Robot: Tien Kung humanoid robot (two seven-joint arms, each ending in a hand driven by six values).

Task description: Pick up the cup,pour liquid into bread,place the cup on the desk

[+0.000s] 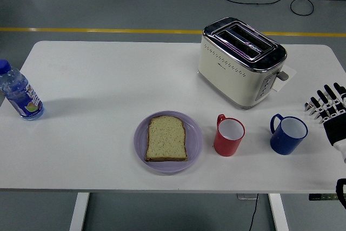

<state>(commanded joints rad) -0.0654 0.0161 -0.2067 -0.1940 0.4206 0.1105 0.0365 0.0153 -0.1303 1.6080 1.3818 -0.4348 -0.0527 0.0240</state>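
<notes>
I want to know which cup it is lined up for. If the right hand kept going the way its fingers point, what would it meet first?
The right hand, fingers spread and empty, points up-left, so it would probably pass behind the blue cup and meet the toaster first. Depth is unclear.

We looked from one high head camera, forward and down across the whole white table (108,79) to the floor beyond.

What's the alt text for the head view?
A right robot hand, fingers spread and empty, hovers at the right edge of a white table, just right of a blue cup. A red cup stands beside bread on a purple plate; toaster behind, bottle far left.
</notes>
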